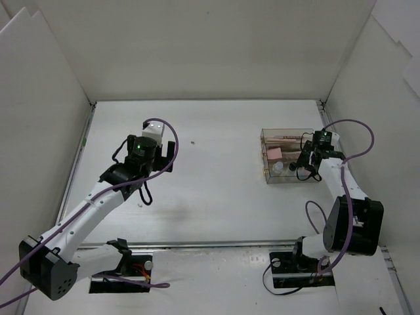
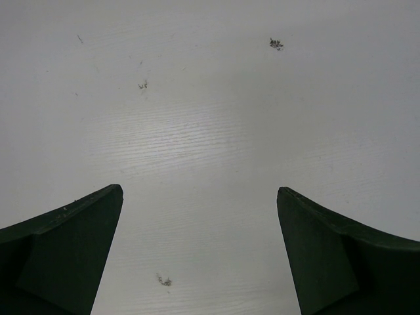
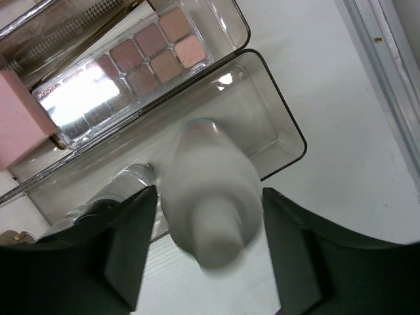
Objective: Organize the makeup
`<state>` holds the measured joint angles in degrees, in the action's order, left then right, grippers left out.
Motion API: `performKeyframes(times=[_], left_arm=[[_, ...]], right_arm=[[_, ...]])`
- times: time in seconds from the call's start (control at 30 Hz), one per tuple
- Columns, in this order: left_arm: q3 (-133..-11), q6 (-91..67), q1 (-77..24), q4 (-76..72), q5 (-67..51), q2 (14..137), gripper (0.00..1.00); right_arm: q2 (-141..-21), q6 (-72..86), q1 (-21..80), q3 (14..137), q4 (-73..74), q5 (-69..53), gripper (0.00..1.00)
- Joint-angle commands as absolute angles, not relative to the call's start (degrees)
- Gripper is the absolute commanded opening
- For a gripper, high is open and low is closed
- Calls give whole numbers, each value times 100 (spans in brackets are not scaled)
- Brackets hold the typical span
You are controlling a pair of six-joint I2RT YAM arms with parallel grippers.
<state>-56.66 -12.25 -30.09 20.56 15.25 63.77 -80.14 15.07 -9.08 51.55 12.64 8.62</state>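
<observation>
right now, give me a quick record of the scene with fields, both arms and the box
left gripper: open, nothing between its fingers, above bare table
right gripper: over the front compartment of the clear box
bottle: whitish, blurred, between the right gripper's fingers; held or let go, cannot tell
palette: brown shades, lying in the compartment behind
pink block: beside the palette

The white counter (image 1: 216,203) carries a clear acrylic box (image 1: 268,178) on its right half, standing flat towards the far side. A few small dark specks (image 2: 275,44) dot its woodgrain surface. The left arm's base (image 1: 49,275) and the right arm's base (image 1: 308,252) sit at its near edge.
</observation>
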Motion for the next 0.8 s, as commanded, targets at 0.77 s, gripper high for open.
performKeyframes(times=[0.77], left_arm=[[-6416, -1433, -2690, 2364, 1634, 6197, 99]], right_arm=[[-5266, 967, -422, 6504, 2136, 985, 98]])
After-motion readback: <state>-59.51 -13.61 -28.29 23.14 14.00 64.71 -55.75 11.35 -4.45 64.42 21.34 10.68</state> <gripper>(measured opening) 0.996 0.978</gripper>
